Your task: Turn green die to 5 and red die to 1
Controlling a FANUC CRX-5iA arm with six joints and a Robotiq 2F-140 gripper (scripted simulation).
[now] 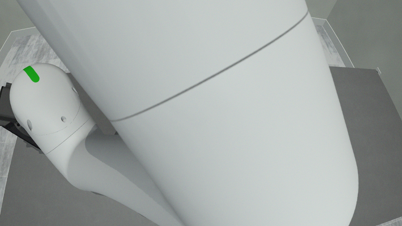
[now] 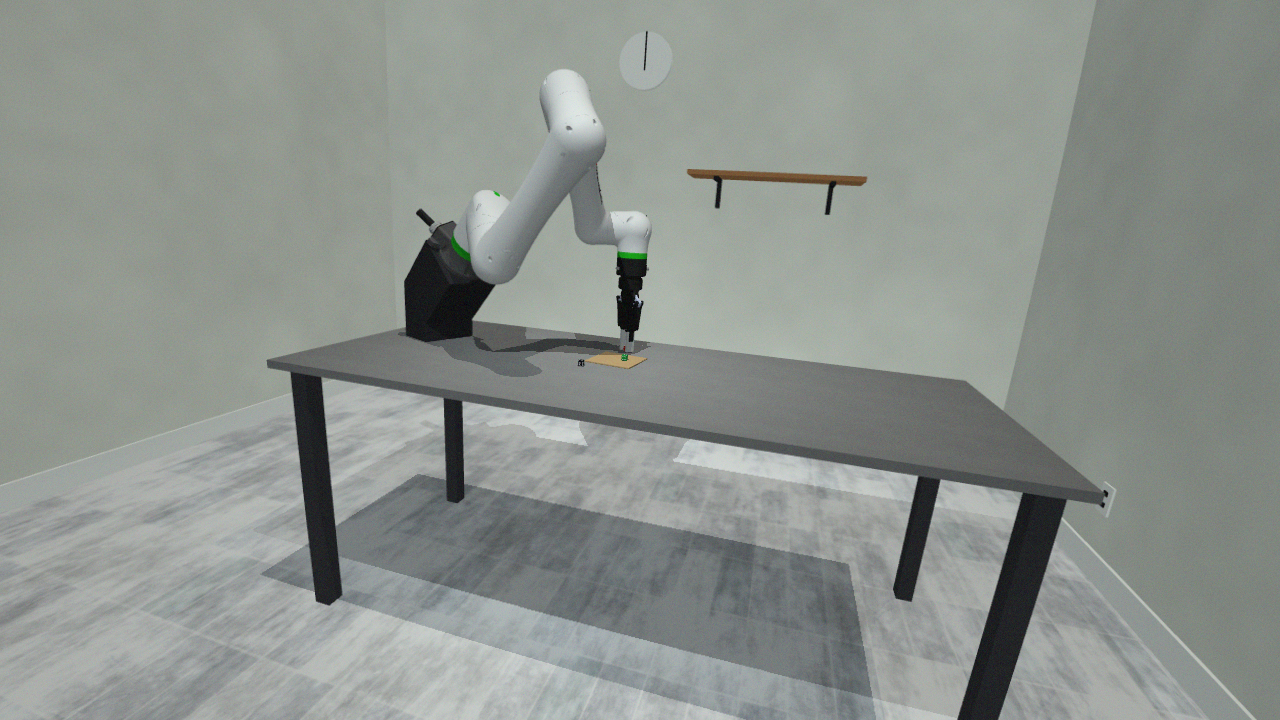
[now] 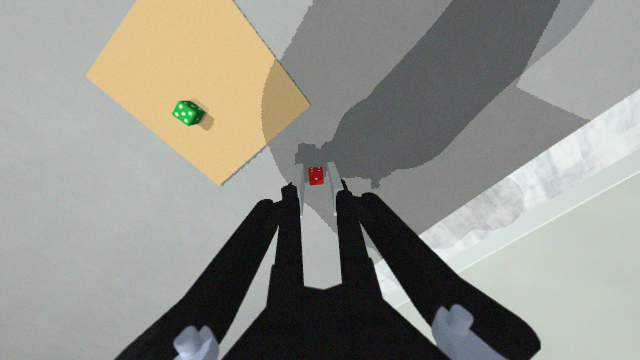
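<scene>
My gripper (image 2: 626, 344) (image 3: 315, 173) points down, open, with its fingers a small distance apart. The red die (image 3: 316, 176) stands between the fingertips on the grey table, off the mat, with a thin gap on each side; one pip shows on what looks like its top, and smaller pips at its far edge. The green die (image 2: 624, 357) (image 3: 188, 113) lies flat on the tan mat (image 2: 608, 360) (image 3: 200, 45), its top seemingly showing 5. The black die (image 2: 580, 362) lies on the table left of the mat in the exterior view; its pips are too small to read.
The arm (image 1: 228, 114) hides the dice and mat in the top view. The mat's nearest corner lies left of the fingers in the wrist view, and the table (image 2: 760, 394) (image 3: 65, 225) ends to their lower right there. The arm's shadow covers the red die's surroundings.
</scene>
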